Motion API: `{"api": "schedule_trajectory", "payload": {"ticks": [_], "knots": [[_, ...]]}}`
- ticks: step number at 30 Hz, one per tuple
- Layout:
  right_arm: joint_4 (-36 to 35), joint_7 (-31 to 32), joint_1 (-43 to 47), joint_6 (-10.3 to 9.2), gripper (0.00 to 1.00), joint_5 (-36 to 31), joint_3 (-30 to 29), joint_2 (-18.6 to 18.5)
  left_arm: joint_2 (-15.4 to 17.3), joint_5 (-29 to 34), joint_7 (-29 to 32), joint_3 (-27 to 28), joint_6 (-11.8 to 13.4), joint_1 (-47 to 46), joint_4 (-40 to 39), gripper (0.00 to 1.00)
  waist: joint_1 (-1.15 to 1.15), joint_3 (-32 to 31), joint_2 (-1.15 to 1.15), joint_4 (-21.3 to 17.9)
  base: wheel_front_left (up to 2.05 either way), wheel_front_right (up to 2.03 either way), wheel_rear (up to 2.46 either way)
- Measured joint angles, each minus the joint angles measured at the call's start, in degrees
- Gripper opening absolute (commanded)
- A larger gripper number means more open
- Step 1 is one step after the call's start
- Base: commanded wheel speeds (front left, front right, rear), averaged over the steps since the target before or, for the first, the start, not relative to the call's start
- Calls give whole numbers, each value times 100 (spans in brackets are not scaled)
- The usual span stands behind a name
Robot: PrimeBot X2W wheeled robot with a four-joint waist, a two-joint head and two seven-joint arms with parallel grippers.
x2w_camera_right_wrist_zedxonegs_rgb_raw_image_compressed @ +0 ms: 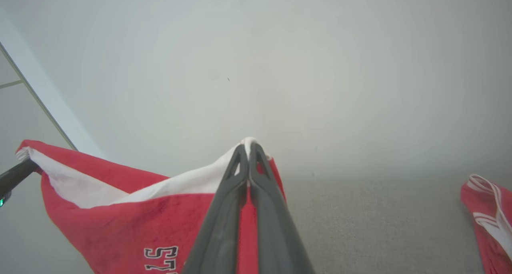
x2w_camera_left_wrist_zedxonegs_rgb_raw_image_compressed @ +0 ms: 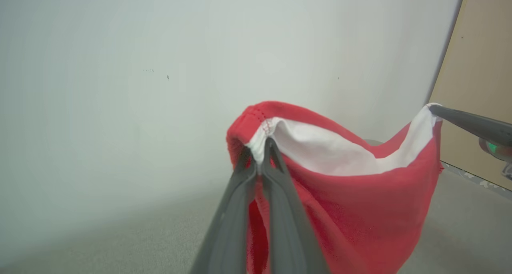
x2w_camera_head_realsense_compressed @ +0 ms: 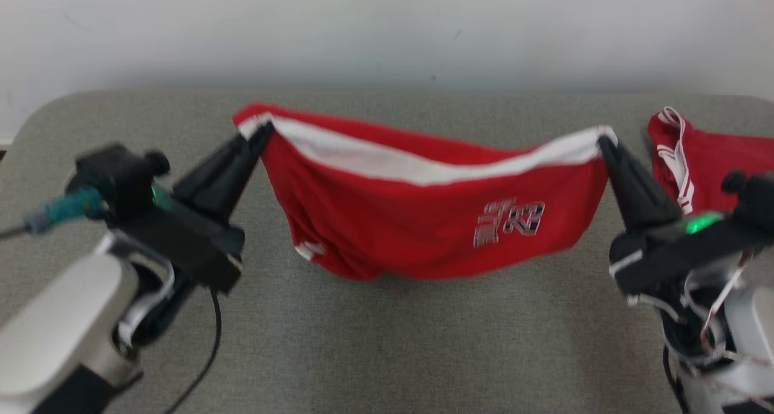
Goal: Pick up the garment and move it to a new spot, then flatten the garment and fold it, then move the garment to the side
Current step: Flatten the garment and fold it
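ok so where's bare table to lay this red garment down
Bare grey table runs in front of the held red white-lined garment, between the left gripper and right gripper, and at the far left corner. Crowded far right: a second red white-striped garment lies there.

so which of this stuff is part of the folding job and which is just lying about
In the job: red shorts; left claw and right claw, each shut on a top corner.
Lying about: red garment with white trim, at the right end of the grey table.

garment (x2w_camera_head_realsense_compressed: 423, 232): soft red cloth, matt | table (x2w_camera_head_realsense_compressed: 387, 353): rough grey fabric | wall (x2w_camera_head_realsense_compressed: 387, 27): smooth
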Motion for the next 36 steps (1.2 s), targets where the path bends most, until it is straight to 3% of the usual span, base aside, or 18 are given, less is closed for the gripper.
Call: {"api": "schedule_trajectory", "payload": {"ticks": [9,10,18,28,36], "knots": [[1170,719,-3401,0,0,254,-355,481,481,-1478,730,-824,1,-3278,550,0,2,897,0,-93,0,0,0],[1516,748,-4138,0,0,233,-508,628,511,-1829,823,-960,0,-3868,717,0,2,1111,1,-117,0,0,0],[2798,712,-6505,0,0,-185,-783,880,710,-2874,973,-1238,0,-5695,1120,0,2,1880,1,-258,0,0,0],[3949,336,-8049,0,0,-573,-689,875,795,-3371,920,-1619,1,-6860,1350,0,1,2540,1,-531,0,0,0],[4188,-15,-8030,0,0,-327,-325,803,895,-3672,505,-2048,1,-6800,1213,0,1,2769,1,-678,0,0,0]]}}
